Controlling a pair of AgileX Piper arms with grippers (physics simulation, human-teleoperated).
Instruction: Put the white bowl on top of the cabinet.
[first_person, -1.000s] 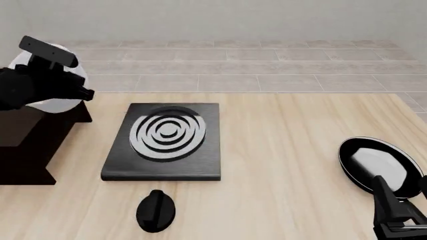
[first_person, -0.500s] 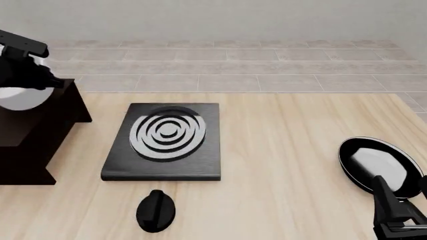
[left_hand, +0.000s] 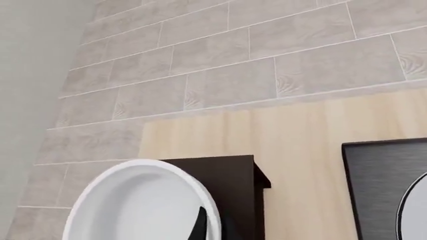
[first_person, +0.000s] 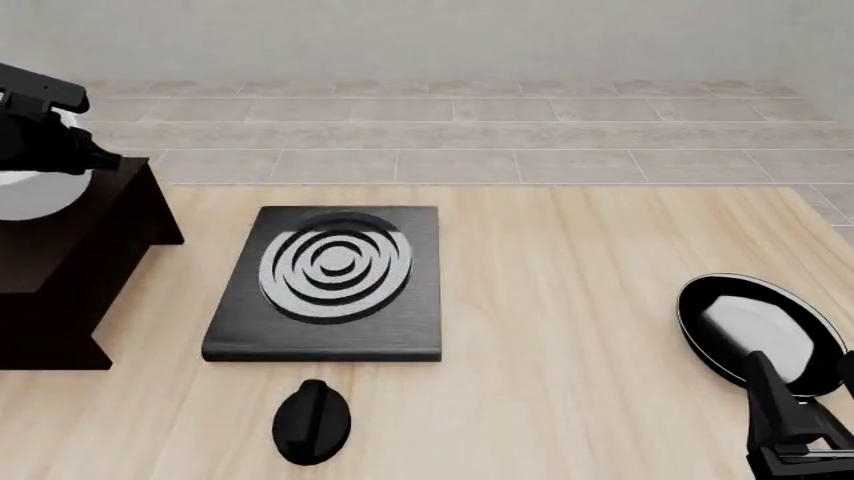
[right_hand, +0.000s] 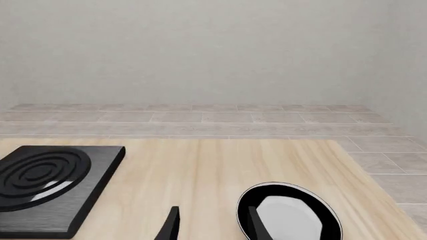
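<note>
My left gripper (first_person: 54, 140) sits at nine to ten o'clock in the front view, over the cabinet (first_person: 67, 260), with the bowl (first_person: 30, 195) under it. From there I cannot tell whether the bowl rests on the top or hangs just above. The left wrist view adds a dark fingertip (left_hand: 199, 227) inside the bowl's rim, so the grip looks closed on the wall. My right gripper (right_hand: 212, 225) shows in the front view and its wrist view, fingers parted around nothing, with the pan (right_hand: 290, 215) just beyond. The front view alone shows the knob (first_person: 311, 421) at six o'clock, below the stove plate (first_person: 334, 285). I can read no writing anywhere.
</note>
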